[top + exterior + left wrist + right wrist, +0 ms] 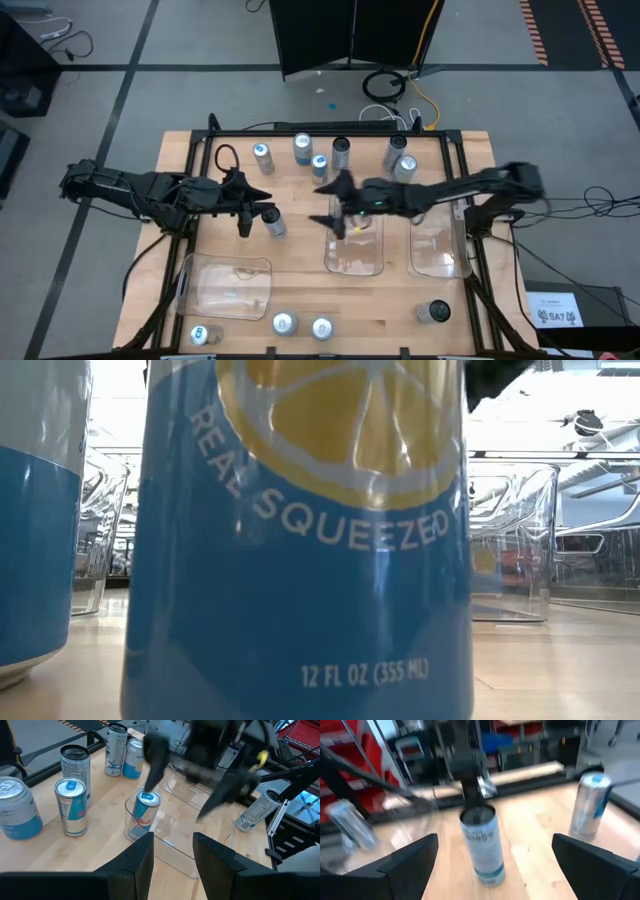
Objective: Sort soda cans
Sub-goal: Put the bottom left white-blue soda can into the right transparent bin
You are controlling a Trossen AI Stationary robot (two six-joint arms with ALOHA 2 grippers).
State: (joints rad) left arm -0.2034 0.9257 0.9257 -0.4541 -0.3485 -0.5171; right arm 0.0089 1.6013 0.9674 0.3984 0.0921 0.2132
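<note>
Looking down from high view: my right gripper [338, 206] spread wide above middle tray [355, 250], nothing held; my left gripper [258, 218] part-open, just beside can [275, 224]. Right wrist view: pale can [482, 844] upright ahead, between my spread fingers [405, 865], untouched. Left wrist view: Red Bull can [142, 815] upright inside tray.

Two dark, slender jointed arms; black wedge-shaped jaws; small yellow marking near right wrist.
</note>
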